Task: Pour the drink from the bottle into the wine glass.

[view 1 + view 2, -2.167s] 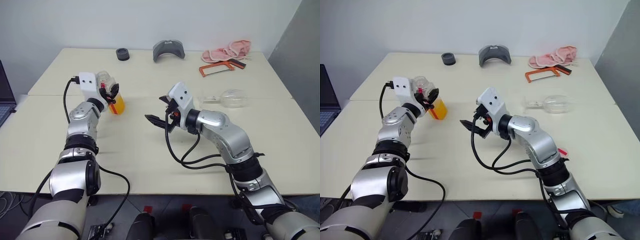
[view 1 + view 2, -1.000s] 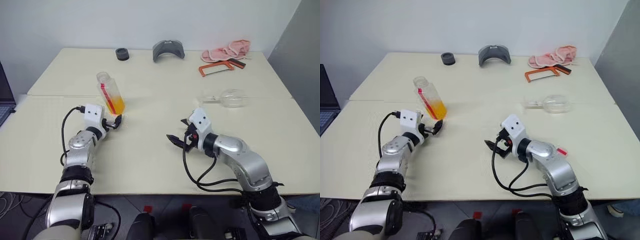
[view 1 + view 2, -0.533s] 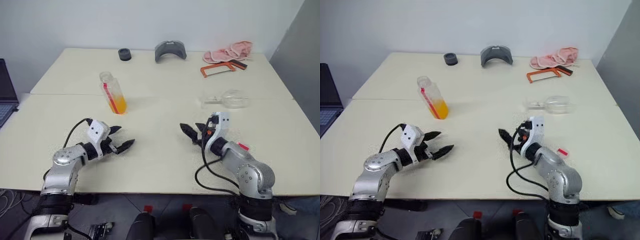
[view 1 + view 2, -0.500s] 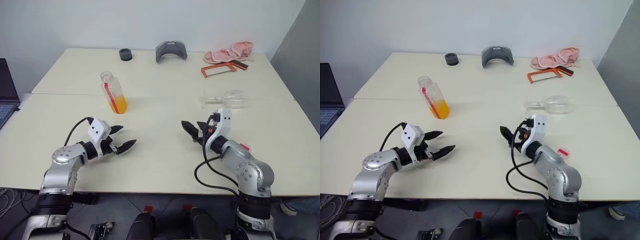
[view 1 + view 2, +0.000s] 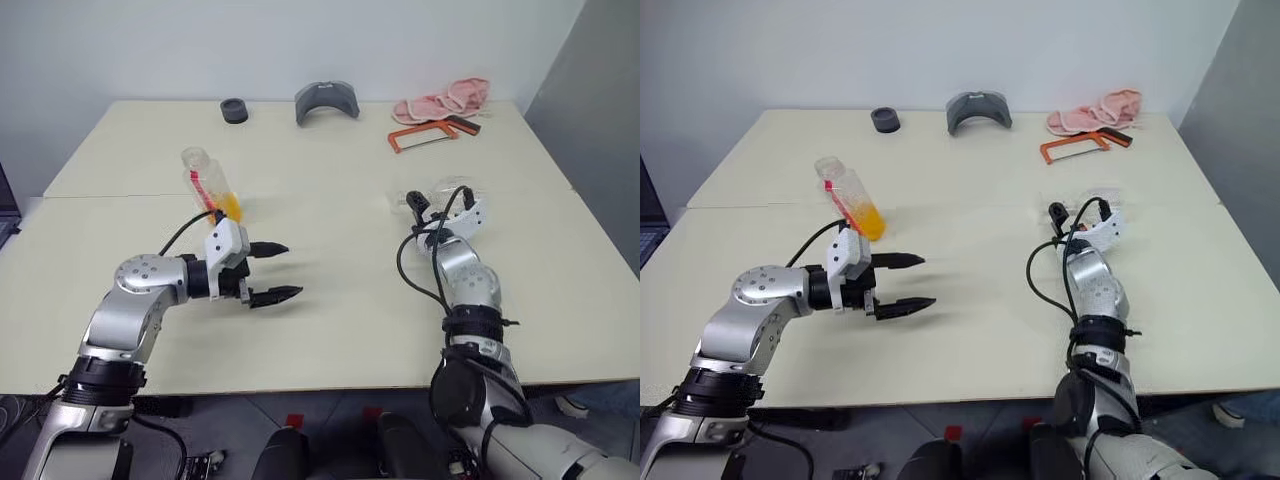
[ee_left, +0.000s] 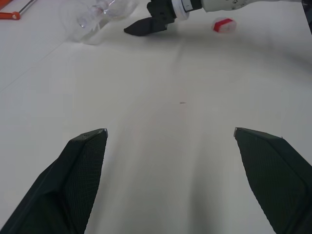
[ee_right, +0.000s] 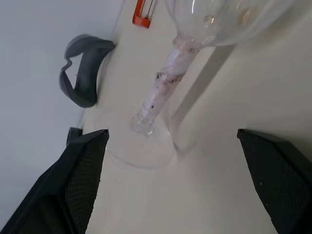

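The bottle [image 5: 207, 186] stands at the left of the table with the orange drink [image 5: 229, 208] in its lower part. Nothing holds it. My left gripper [image 5: 290, 268] hovers open and empty in front of it, pointing toward the table's middle. The wine glass [image 5: 445, 193] lies on its side at the right. In the right wrist view its stem [image 7: 163, 83] and foot [image 7: 141, 141] lie between the spread fingers of my right gripper [image 7: 171, 134], which is open and level with the table. The left wrist view shows the glass [image 6: 97, 14] beside one black finger of the right gripper.
A small red and white piece [image 6: 223, 24] lies on the table by my right arm. Along the far edge are a black ring [image 5: 234, 110], a grey curved piece [image 5: 326, 101], an orange hacksaw [image 5: 425, 133] and a pink cloth [image 5: 445, 98].
My left gripper let go of the bottle, drew back and swung right toward the table's middle. My right gripper rolled and reached forward to the lying glass. The camera has shifted slightly.
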Controlling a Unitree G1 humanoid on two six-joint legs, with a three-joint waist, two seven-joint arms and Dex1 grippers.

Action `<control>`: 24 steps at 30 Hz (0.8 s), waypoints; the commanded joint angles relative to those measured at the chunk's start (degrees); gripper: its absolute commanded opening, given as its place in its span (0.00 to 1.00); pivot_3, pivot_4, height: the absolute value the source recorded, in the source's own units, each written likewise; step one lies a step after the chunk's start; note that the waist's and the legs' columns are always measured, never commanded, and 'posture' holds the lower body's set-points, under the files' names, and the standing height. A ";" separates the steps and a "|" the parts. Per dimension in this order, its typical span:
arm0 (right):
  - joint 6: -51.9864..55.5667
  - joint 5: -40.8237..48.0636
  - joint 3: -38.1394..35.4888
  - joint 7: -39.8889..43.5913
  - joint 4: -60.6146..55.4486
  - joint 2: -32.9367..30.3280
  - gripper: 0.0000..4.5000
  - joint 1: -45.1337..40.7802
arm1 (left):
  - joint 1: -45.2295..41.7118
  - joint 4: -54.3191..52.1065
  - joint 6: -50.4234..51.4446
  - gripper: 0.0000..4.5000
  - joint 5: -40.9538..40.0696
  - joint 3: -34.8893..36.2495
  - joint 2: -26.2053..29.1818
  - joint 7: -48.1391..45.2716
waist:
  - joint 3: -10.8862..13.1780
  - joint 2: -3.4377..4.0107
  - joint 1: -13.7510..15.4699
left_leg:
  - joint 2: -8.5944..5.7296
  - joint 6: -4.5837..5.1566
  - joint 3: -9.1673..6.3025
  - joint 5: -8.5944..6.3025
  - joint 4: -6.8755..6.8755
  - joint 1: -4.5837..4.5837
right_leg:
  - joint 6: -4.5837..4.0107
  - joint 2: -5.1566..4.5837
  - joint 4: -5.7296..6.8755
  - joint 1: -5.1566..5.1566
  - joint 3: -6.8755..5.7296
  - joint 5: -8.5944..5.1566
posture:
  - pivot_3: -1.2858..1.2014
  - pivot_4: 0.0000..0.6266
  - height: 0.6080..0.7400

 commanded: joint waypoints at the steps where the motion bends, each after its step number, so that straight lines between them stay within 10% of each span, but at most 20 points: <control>1: -5.29 1.29 -1.49 1.39 7.73 -2.04 1.00 -3.52 | -0.45 -1.44 -0.09 0.99 0.23 -0.13 0.10 0.18 | 0.00 0.00 -0.02 | 0.00 0.00 0.00 0.00 0.00 0.00 | 0.00 -0.02 0.00 0.01 0.00 0.00 | 0.52 0.24 1.00; 16: -21.19 2.75 -7.54 4.30 39.17 -10.27 1.00 -17.76 | -2.14 -0.83 -0.44 0.99 1.39 -1.42 -0.29 -0.22 | 0.00 -0.01 0.03 | 0.03 0.01 0.01 0.00 0.07 0.03 | 0.00 -0.02 -0.03 0.11 0.01 0.00 | 0.52 0.24 1.00; 24: -21.61 3.39 -10.11 3.71 42.68 -10.71 0.46 -20.16 | -2.67 -1.11 -0.33 1.00 2.36 -2.43 -0.35 -0.23 | 0.00 0.00 0.02 | 0.07 0.01 0.02 0.00 0.02 0.00 | 0.00 -0.04 -0.07 0.10 0.03 0.00 | 0.52 0.24 1.00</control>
